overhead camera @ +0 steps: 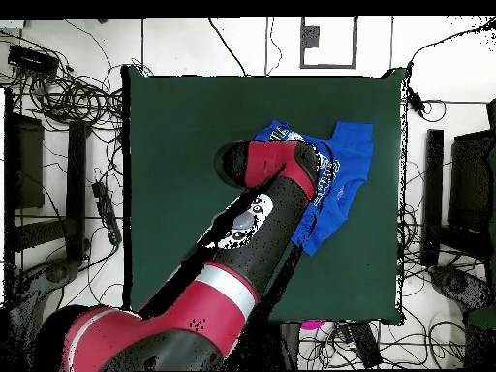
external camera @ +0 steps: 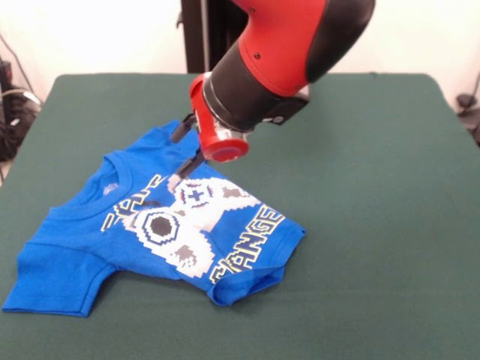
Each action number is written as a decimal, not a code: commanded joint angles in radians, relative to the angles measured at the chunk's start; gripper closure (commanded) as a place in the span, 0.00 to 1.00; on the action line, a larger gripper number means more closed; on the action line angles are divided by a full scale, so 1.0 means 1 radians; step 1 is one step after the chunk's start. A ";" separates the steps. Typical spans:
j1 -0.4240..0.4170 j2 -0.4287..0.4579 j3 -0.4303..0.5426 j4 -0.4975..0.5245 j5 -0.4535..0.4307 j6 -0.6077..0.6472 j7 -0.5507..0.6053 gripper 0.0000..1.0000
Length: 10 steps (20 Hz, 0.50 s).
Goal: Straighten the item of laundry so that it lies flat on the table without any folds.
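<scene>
The bright blue T-shirt (external camera: 161, 225) lies mostly flat on the left half of the dark green table (external camera: 375, 187). Its print faces up. One sleeve (external camera: 52, 277) spreads toward the near left. The hem end (external camera: 251, 281) is folded under and bunched. My gripper (external camera: 175, 161) reaches down-left from the red wrist (external camera: 221, 142), over the shirt's far edge near the collar. Its two dark fingers stand apart, and the lower fingertip (external camera: 175, 181) touches the cloth at the print. In the overhead view the arm (overhead camera: 266, 203) covers the gripper and part of the shirt (overhead camera: 339, 165).
The black pedestal column (external camera: 199, 34) stands at the table's far side. Cables and equipment (overhead camera: 68, 107) lie on the floor around the table (overhead camera: 184, 126). A small pink object (overhead camera: 312, 329) lies just off the table's edge near the robot's base.
</scene>
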 commanded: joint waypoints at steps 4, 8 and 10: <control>-0.020 -0.089 0.150 0.084 -0.083 -0.149 -0.104 0.00; -0.022 -0.086 0.186 0.068 -0.079 -0.111 -0.097 0.00; -0.018 -0.075 0.206 0.064 -0.069 -0.108 -0.078 0.00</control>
